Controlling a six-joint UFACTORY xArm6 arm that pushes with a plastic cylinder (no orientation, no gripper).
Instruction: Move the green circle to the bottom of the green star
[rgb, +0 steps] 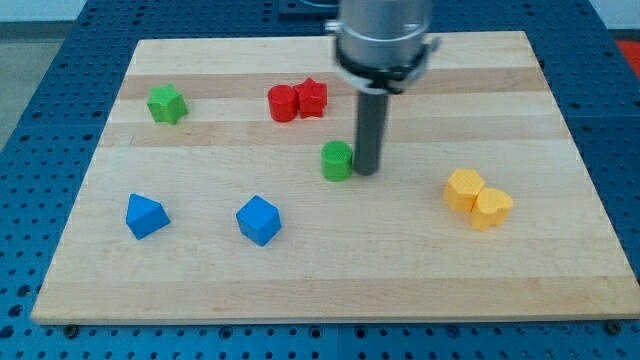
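The green circle (337, 160) sits near the board's middle. The green star (167, 103) lies at the view's upper left, far from the circle. My tip (367, 169) stands right beside the green circle, on its right side, touching it or nearly so. The rod rises from there to the arm's grey body at the view's top.
Two red blocks (297, 100) sit touching, above and left of the circle. Two blue blocks (146, 215) (259, 220) lie at the lower left. Two yellow blocks (477, 198) sit touching at the right. The wooden board (330, 290) ends in a blue pegged table.
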